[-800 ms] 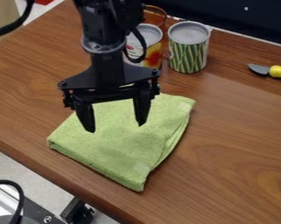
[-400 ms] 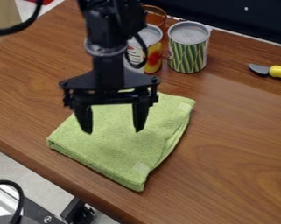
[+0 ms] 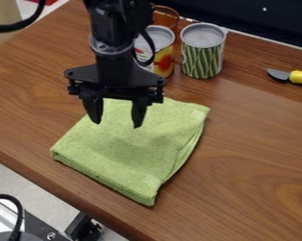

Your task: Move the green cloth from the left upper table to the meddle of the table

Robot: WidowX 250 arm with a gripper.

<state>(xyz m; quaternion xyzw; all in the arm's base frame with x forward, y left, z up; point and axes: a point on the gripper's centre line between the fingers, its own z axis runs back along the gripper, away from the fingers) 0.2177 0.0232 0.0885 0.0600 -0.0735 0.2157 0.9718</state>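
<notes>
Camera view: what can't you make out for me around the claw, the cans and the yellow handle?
Camera view:
- Green cloth: part of its far edge, behind the claw.
- Left can: part of its label, behind the black cable.
- Orange cup: its lower part, behind the left can.
- Yellow handle: its end, cut by the right edge.

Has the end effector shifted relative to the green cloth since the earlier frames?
Yes: against the unmoved green cloth, the end effector has shifted up the picture, toward the cloth's far edge.

Bright, fairly even light w/ a soft sheen on the table (image 3: 250, 110) (plus v. faint shadow on the green cloth (image 3: 131, 143)).
</notes>
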